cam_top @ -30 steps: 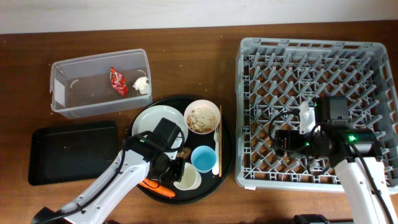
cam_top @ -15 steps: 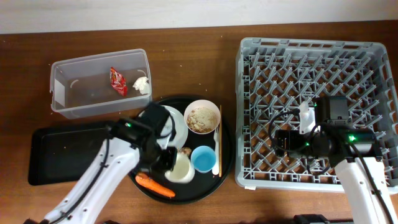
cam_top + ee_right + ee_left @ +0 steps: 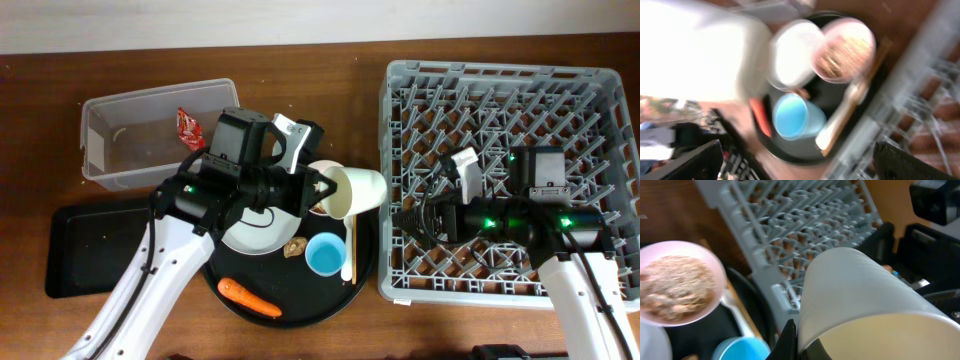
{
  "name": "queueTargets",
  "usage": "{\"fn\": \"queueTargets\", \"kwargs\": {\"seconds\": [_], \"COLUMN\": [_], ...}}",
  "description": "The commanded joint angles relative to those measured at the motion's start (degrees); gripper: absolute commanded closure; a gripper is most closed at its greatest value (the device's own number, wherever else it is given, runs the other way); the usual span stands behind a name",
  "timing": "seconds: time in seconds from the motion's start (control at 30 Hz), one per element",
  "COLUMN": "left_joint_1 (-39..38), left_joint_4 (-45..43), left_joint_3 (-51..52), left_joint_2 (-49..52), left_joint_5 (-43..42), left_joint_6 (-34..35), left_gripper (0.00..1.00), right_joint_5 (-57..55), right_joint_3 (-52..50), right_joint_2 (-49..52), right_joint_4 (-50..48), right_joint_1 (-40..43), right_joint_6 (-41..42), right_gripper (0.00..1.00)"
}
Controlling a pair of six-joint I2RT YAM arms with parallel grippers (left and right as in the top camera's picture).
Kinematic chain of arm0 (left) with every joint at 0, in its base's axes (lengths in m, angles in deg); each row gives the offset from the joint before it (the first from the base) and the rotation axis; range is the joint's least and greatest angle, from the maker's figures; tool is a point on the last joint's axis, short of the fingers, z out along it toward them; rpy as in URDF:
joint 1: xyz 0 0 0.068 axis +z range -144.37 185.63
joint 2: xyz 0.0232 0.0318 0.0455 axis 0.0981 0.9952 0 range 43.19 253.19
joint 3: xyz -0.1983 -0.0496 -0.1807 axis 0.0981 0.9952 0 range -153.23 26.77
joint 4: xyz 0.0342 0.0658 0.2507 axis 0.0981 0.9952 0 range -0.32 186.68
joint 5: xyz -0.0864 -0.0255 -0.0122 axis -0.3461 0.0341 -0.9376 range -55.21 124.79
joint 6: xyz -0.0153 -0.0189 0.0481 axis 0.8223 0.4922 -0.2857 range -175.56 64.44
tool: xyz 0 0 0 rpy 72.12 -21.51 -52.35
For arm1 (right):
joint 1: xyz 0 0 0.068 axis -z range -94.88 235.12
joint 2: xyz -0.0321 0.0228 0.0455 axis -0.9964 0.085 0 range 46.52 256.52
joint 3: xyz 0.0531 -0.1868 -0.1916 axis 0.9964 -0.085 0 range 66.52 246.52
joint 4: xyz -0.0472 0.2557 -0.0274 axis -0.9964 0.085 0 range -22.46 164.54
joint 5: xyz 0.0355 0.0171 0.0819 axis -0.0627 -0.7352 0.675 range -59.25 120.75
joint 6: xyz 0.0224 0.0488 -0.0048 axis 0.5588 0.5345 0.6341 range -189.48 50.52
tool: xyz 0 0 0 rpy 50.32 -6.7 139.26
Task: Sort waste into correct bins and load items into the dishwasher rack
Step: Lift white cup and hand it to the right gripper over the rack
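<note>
Dark wooden tabletop fills the frame, with a pale wall strip along the top edge. At frame centre the small white cup [image 3: 355, 192] is off the surface and tipped on its side, mouth toward my left gripper [image 3: 322, 186] and base toward the dishwasher rack [image 3: 420, 75] on the right. That gripper is clamped on the cup's rim, and the wrist view shows one dark finger tucked inside the lip. I read this as a carry or hand-over toward the rack. As for progress, the red snack wrapper [image 3: 187, 127] lies in the clear tub [image 3: 100, 150] at upper left. The arm covers the tub's right end, so I cannot tell what else is in it. No dish sits in the rack that I can see. On the round black tray [image 3: 365, 270] remain the grey plate [image 3: 250, 230], the light-blue cup [image 3: 325, 254], the white fork [image 3: 348, 262], a chopstick [image 3: 353, 232], the brown lump [image 3: 295, 246] and the carrot [image 3: 250, 297]. The pink bowl [image 3: 675, 282] of scraps is there too. The shallow black tray [image 3: 100, 250] at lower left looks bare, so most of the job is left. My right gripper [image 3: 400, 218] is over the rack's left edge, jaws spread wide and holding nothing, pointed toward the cup.
</note>
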Motion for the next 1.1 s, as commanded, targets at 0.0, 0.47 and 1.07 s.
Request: {"fn": "queueTargets", "kwargs": {"seconds": [0.0, 0.47, 1.07], "left_joint_1": [0.24, 0.39, 2.91], "left_joint_4": [-2.25, -18.6, -24.41], "left_joint_3": [-0.61, -0.57, -0.57], "left_joint_2": [0.28, 11.26, 13.4], "left_joint_5": [-9.42, -35.82, -38.23], "left_joint_6": [0.26, 0.28, 3.34], "left_gripper": [1.0, 1.0, 1.0], "right_joint_5": [13.55, 27.45, 25.07], "right_joint_3": [1.03, 1.03, 1.03], "right_joint_2": [0.09, 0.09, 0.15], "right_joint_4": [-3.61, -12.94, -14.01], "right_joint_1": [0.31, 0.31, 0.31], "right_joint_6": [-2.75, -4.39, -4.37], "right_gripper": [0.02, 0.02, 0.07]}}
